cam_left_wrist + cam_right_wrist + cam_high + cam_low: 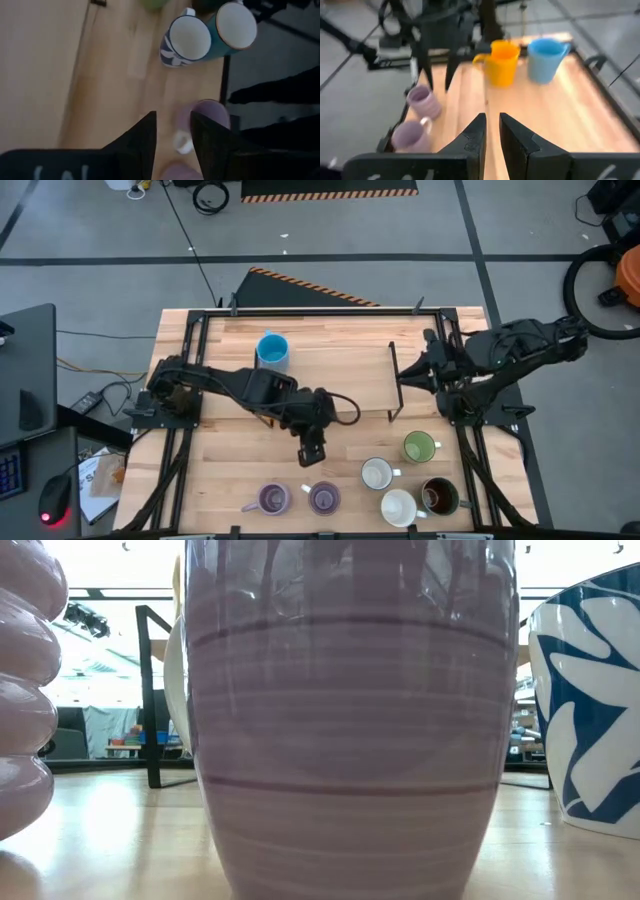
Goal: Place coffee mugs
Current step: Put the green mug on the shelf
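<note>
A pale wooden table [230,470] holds mugs clustered near the two purple mugs [298,499]; the left gripper [310,450] hangs just behind them, fingers slightly apart and empty. The right gripper [491,131] is moving, nearly closed. Descend squarely over one rim, avoiding its neighbour

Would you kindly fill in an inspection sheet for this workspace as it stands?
Surface: wooden table, no spills seen.
Job's things: blue mug and orange mug side by side on the far side; purple mugs at near edge; green mug, white mugs, dark brown mug near right.
Clutter: thin black stand.
Hands: left hand open, empty, mid-table; right hand narrowly open, empty, by the stand.
Cables: black loop on left arm.
Surroundings: striped floor mat.
</note>
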